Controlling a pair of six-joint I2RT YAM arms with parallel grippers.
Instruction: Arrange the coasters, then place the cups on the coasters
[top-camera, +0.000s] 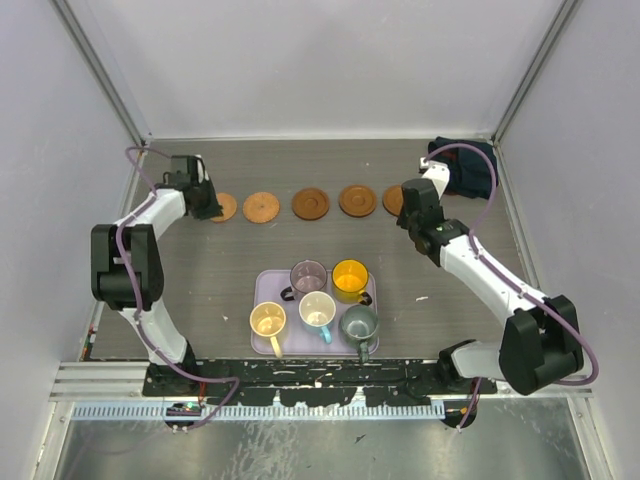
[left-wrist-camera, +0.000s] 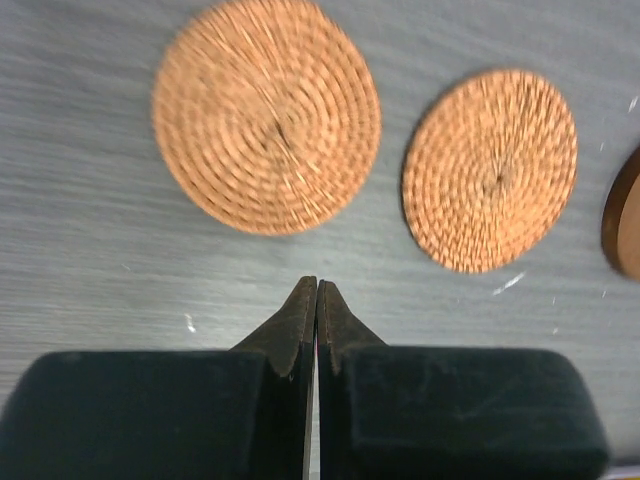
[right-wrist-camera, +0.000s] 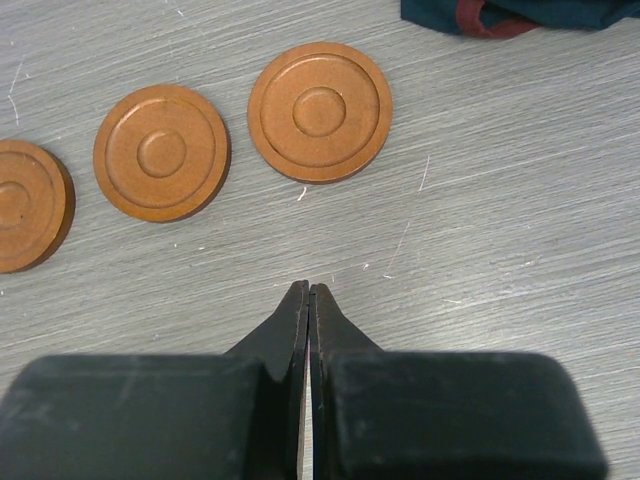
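Several round brown-orange coasters lie in a row across the far table. In the top view the leftmost coaster (top-camera: 228, 208) is partly under my left gripper (top-camera: 206, 204), and the rightmost coaster (top-camera: 392, 200) is partly behind my right gripper (top-camera: 412, 214). The left wrist view shows two woven coasters (left-wrist-camera: 267, 115) (left-wrist-camera: 490, 170) ahead of the shut left gripper (left-wrist-camera: 317, 286), which holds nothing. The right gripper (right-wrist-camera: 308, 290) is also shut and empty, short of three ringed coasters (right-wrist-camera: 320, 110) (right-wrist-camera: 162, 150). Several cups, among them the purple (top-camera: 308, 275) and yellow-orange (top-camera: 350, 279), stand on the tray.
The lavender tray (top-camera: 264, 284) sits near the front centre of the table. A dark folded cloth (top-camera: 462, 165) (right-wrist-camera: 520, 14) lies at the far right corner. White walls close in the table on three sides.
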